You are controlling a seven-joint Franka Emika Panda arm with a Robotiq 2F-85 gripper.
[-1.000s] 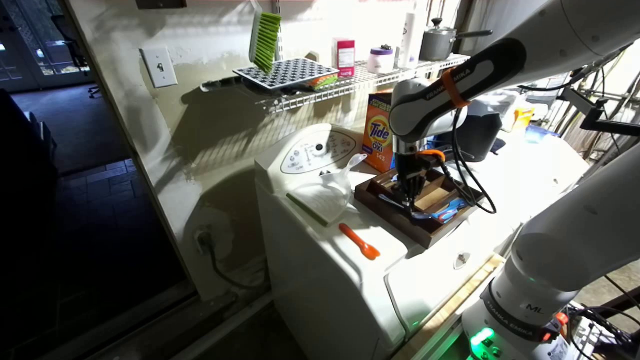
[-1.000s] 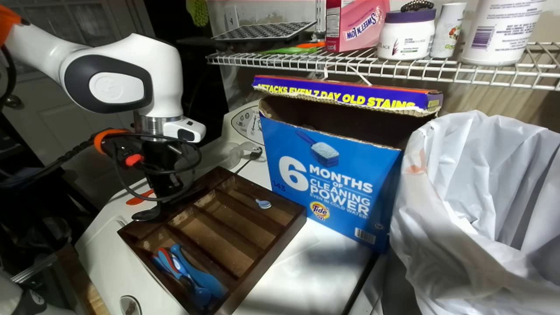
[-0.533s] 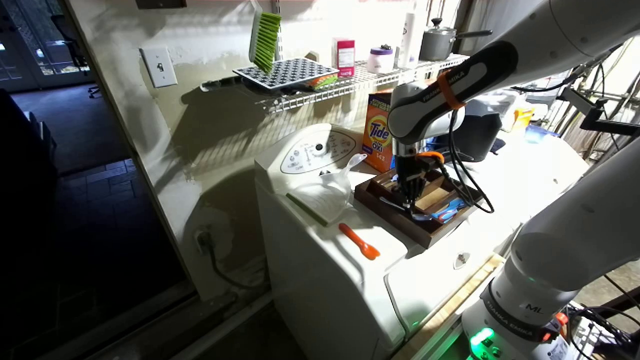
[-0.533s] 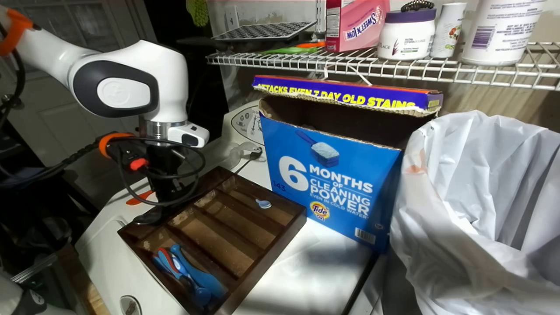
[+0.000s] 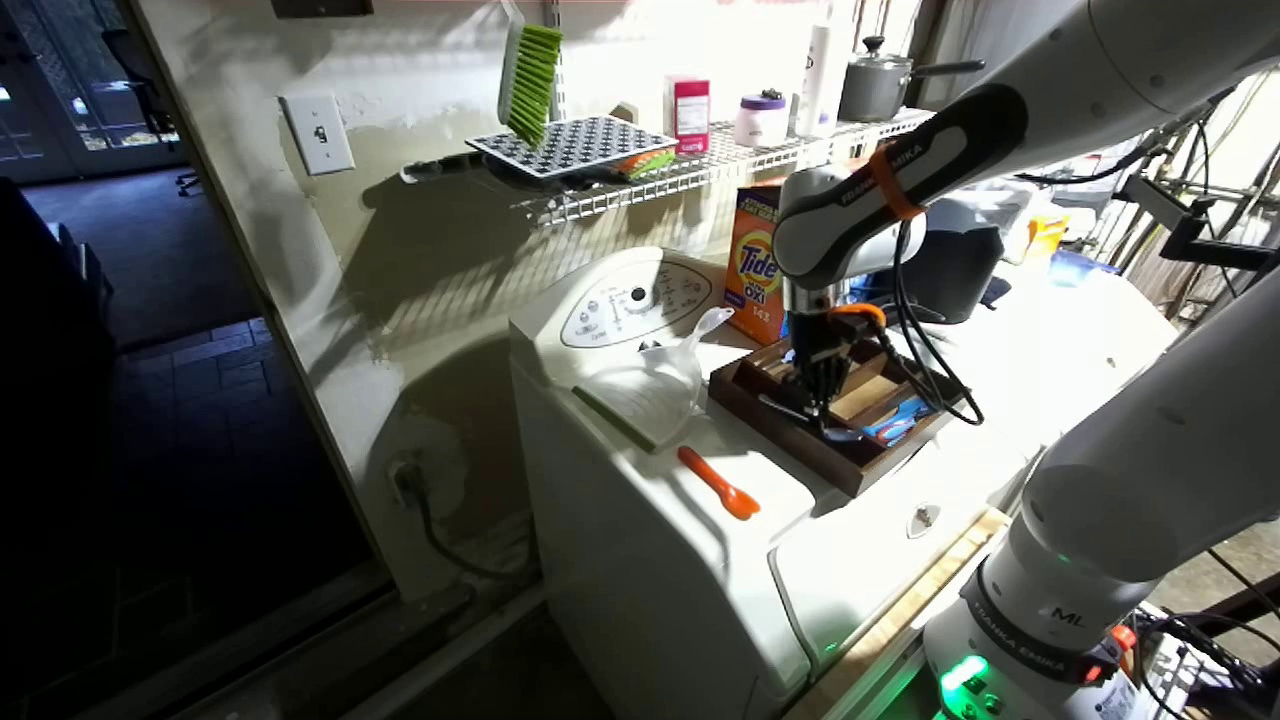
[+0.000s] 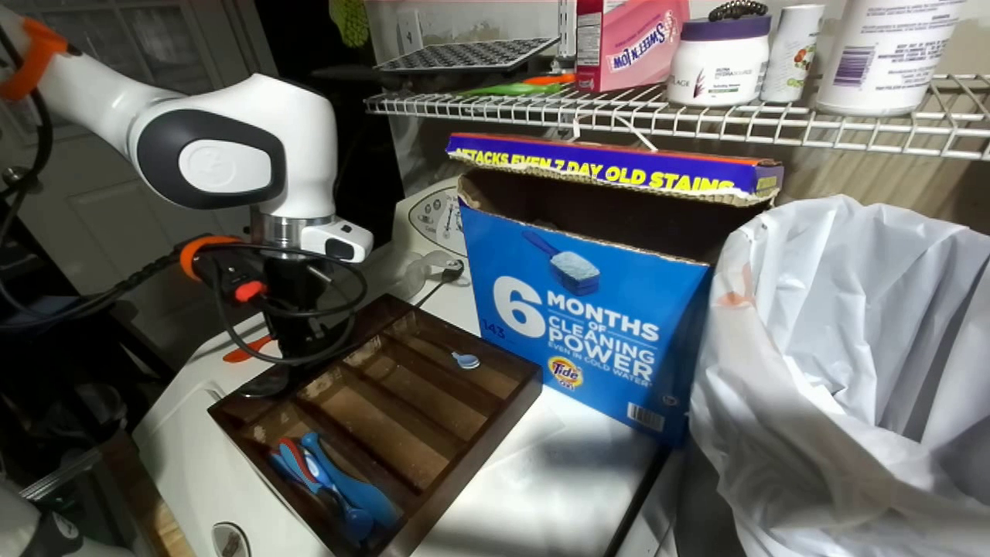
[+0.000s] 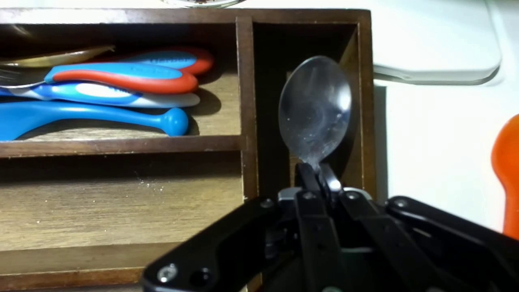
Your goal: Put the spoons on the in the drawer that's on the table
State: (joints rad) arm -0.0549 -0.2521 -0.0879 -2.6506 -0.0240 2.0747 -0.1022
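"Metal spoon, was it, that the gripper had hold of?"
"Yes. Its jaws were pinched tight on the handle, just below the bowl."
"Where was the spoon then?"
"Over the end compartment of the brown wooden drawer, the one running crosswise to the rest. Whether it touched the wood, I couldn't tell."
"What about the orange spoon?"
"It lay on the white table, near the drawer but apart from it. Blue and red utensils lay in an adjoining compartment."
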